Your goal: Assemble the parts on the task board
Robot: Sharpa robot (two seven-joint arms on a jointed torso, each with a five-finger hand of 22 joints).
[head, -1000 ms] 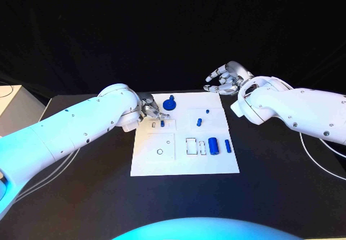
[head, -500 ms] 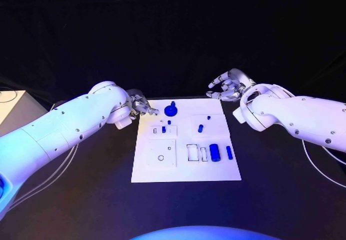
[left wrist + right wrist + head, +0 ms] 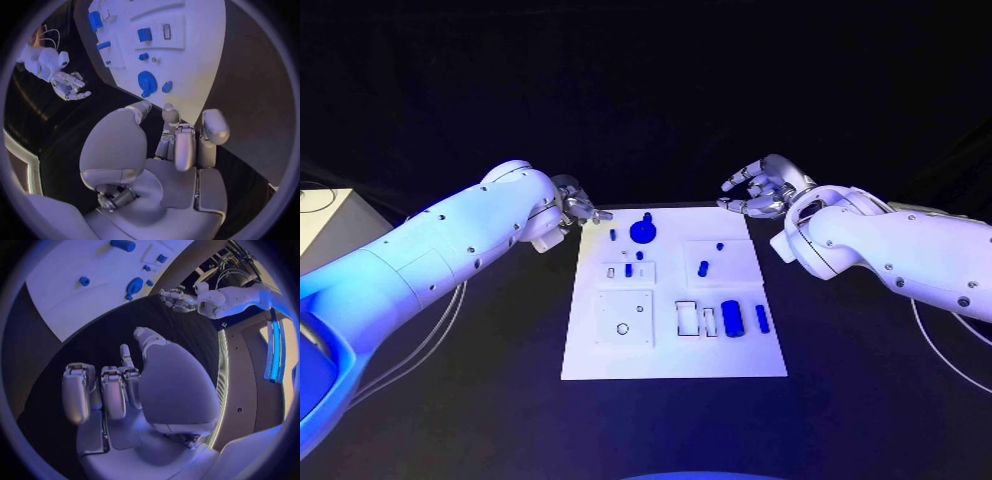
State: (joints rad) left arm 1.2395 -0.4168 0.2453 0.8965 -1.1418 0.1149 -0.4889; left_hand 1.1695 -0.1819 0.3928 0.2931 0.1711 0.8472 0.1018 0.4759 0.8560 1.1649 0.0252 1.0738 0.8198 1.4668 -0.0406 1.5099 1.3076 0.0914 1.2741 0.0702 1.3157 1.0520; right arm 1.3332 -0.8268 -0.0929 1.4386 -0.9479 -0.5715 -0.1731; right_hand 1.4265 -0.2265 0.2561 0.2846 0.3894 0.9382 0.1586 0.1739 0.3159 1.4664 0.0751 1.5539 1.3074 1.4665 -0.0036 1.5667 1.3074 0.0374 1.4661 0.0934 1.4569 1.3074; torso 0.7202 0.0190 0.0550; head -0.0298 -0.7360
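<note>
The task board [image 3: 669, 350] looks like smooth matt white plastic. The table [image 3: 502, 400] is matt black. Both hands [image 3: 577, 208] [image 3: 759, 187] look metallic silver, the arms [image 3: 430, 250] glossy white plastic.

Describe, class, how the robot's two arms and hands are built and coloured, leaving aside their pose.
Both arms are smooth, rounded white shells dotted with small dark screw holes; thin pale cables trail beside them. The left hand and right hand are silver metal, with jointed fingers and broad, rounded, pale grey palm covers, seen closely in the wrist views.
</note>
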